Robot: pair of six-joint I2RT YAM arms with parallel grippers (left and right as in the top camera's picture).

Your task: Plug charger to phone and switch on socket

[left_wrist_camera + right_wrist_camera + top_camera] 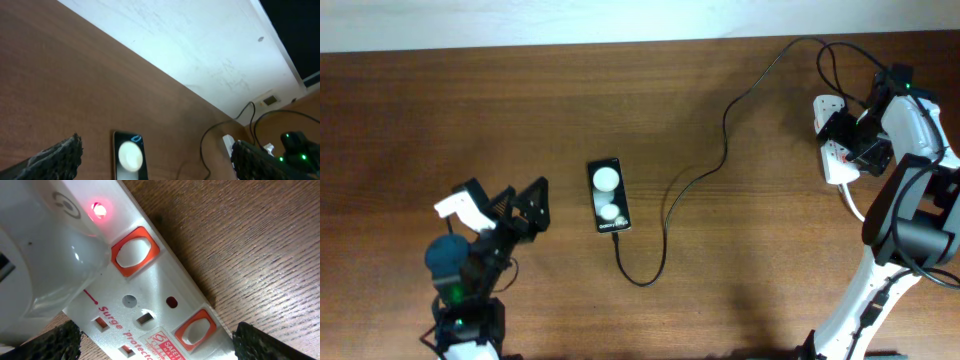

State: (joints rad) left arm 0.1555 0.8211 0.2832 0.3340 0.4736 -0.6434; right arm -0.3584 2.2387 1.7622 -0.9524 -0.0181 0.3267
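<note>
The black phone (pixel 608 195) lies flat at the table's middle, with two round reflections on its screen. It also shows low in the left wrist view, phone (pixel 131 160). The thin black charger cable (pixel 667 205) runs from the phone's near end, loops, and leads to the far right; whether its tip is seated I cannot tell. My left gripper (pixel 505 197) stands open, left of the phone and apart from it. My right gripper (pixel 160 347) hangs open just over the white socket (pixel 150 287), its fingers on either side of a red switch (pixel 197 328). A red light (pixel 98 209) glows on the socket.
A white plug body (pixel 45 255) sits in the socket next to another red switch (pixel 134 252). The socket's thick white cord (pixel 853 205) trails toward the right arm's base. A white wall (pixel 200 45) borders the table's far edge.
</note>
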